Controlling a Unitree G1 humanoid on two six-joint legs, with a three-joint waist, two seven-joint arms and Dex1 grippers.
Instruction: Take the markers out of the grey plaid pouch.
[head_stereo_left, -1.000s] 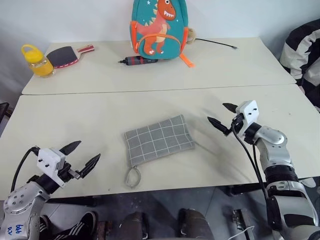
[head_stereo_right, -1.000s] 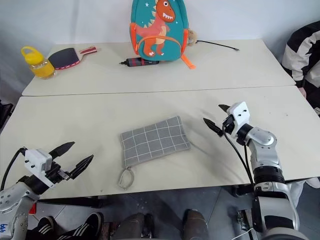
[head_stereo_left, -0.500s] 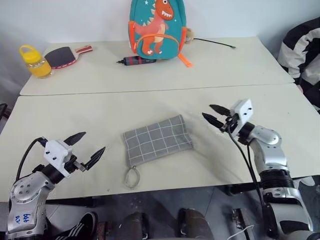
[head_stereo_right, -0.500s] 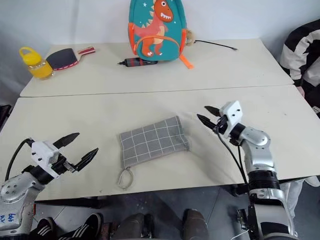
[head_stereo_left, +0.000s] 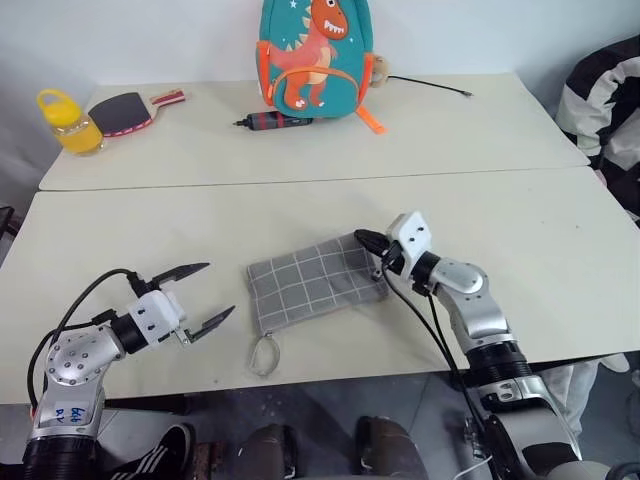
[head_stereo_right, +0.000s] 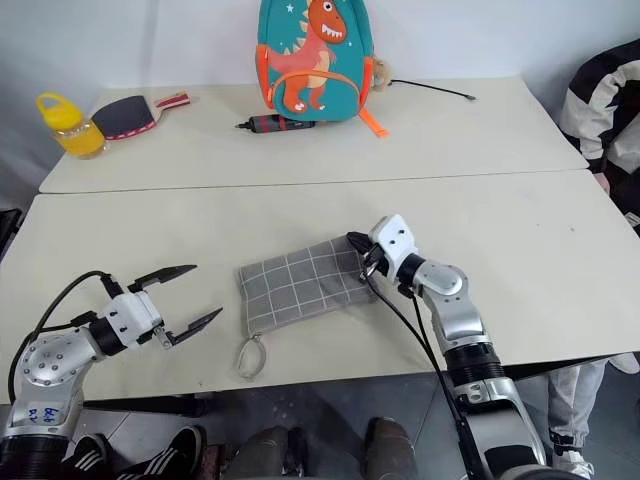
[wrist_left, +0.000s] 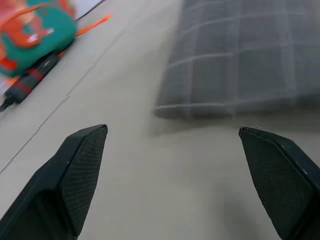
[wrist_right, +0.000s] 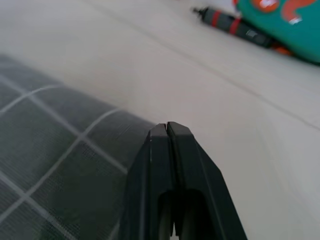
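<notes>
While grey plaid pouch (head_stereo_left: 316, 281) lies flat, long axis slanting, cord end nearest, right hand (head_stereo_left: 366, 240) pressed together at far corner, left hand (head_stereo_left: 203, 294) spread

The grey plaid pouch (head_stereo_left: 315, 280) lies flat near the front edge of the near table (head_stereo_left: 560, 260), its zipper cord (head_stereo_left: 264, 354) trailing toward that edge. On the far table (head_stereo_left: 470, 130) stand a backpack (head_stereo_left: 316, 55) with a pen-like tool (head_stereo_left: 272, 122) just beside it, and at the left a paddle (head_stereo_left: 125, 111) and a bottle (head_stereo_left: 68, 122).

Grey white-gridded pouch (head_stereo_left: 315, 280); teal, orange-dinosaur backpack (head_stereo_left: 316, 55).
</notes>
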